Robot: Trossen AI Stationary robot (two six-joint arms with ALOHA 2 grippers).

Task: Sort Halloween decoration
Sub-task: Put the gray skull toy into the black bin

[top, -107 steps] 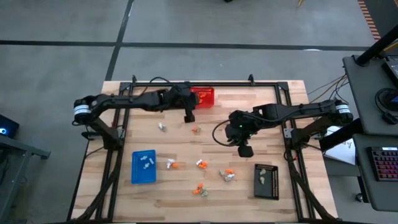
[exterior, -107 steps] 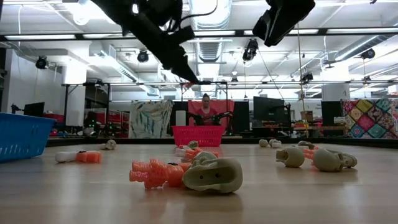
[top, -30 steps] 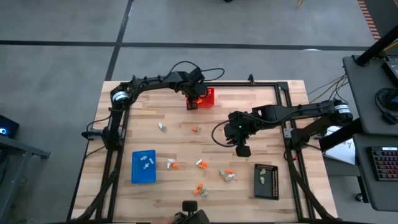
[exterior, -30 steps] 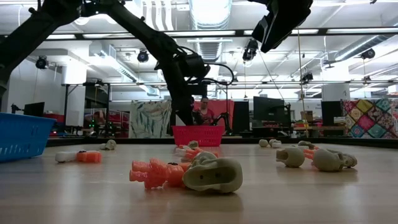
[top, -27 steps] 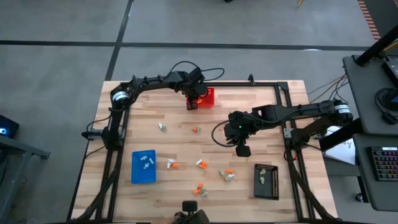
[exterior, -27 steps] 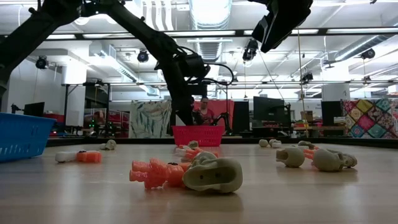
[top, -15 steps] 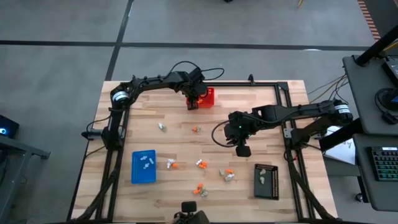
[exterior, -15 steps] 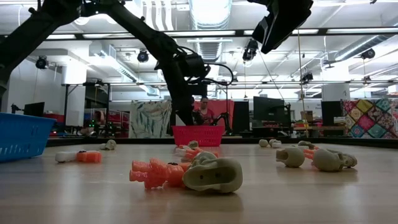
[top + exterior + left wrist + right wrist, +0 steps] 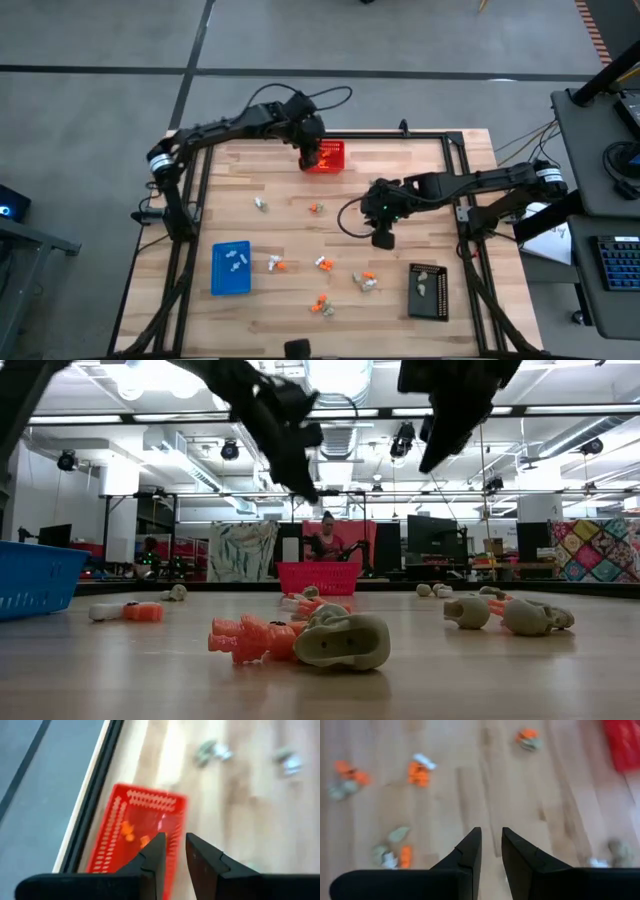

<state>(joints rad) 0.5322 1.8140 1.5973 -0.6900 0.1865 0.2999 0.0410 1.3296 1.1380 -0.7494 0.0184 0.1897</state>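
A: How far along was the sorting?
B: Partly. Orange bits lay in the red basket, white ones in the blue tray, beige in the black tray.
A: And the rest?
B: Many trinkets lay scattered mid-table; the left gripper above the basket and the right gripper each showed a narrow, empty gap

The surface is pale wood in jointed planks with a smooth, faintly sheeny finish. At upper centre of the high view, the red basket looks like perforated plastic mesh. The blue tray at lower left seems slotted plastic; the black tray at lower right is matt. The trinkets look like moulded plastic.
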